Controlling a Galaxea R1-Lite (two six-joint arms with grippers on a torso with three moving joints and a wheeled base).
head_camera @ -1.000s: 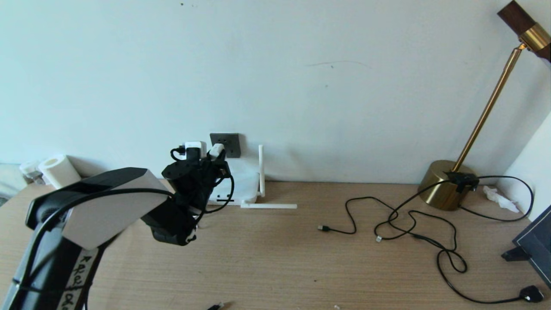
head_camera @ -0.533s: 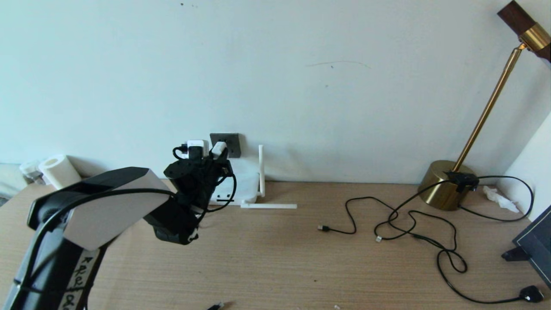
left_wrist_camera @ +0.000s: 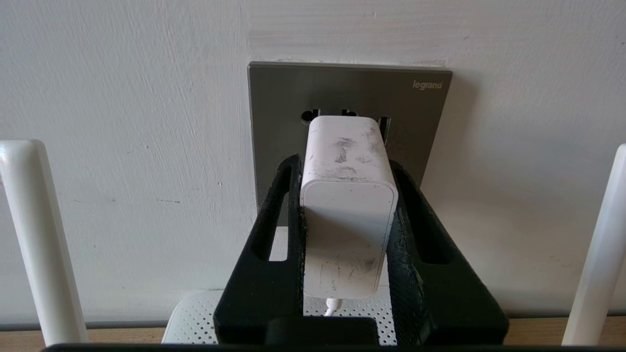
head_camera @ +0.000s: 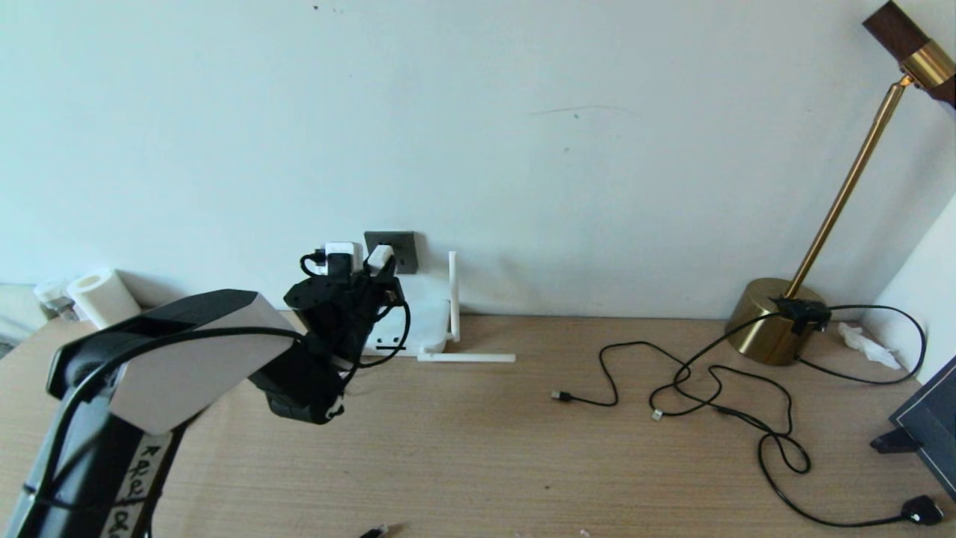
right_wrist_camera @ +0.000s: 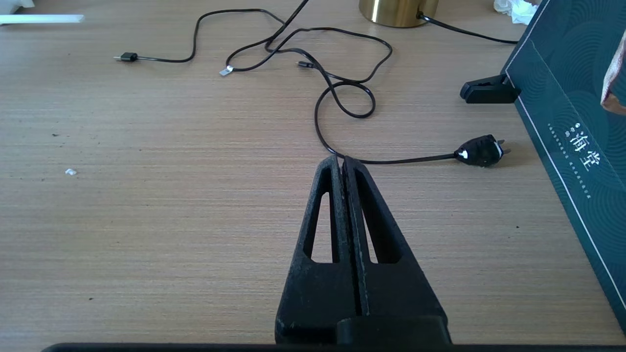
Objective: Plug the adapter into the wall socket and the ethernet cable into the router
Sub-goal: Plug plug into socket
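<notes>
My left gripper (head_camera: 367,270) is shut on the white adapter (head_camera: 379,256), holding it by its sides up at the wall. In the left wrist view the gripper (left_wrist_camera: 346,168) presses the adapter (left_wrist_camera: 347,210) against the dark grey wall socket (left_wrist_camera: 420,127); its front end covers some pin holes and its pins are hidden. The white router (head_camera: 422,314) lies just below, with two antennas (head_camera: 452,295) upright. A small black connector (head_camera: 373,531) shows at the table's front edge; I cannot tell if it is the ethernet cable. My right gripper (right_wrist_camera: 341,159) hovers shut and empty over the table.
Thin black cables (head_camera: 709,388) sprawl across the right of the table, ending in a black plug (right_wrist_camera: 481,150). A brass lamp (head_camera: 773,321) stands at the back right. A dark teal box (right_wrist_camera: 562,98) is at the right edge. A paper roll (head_camera: 97,295) sits far left.
The left gripper carried the adapter a little upward at the wall socket, then held nearly still over the last half second.
</notes>
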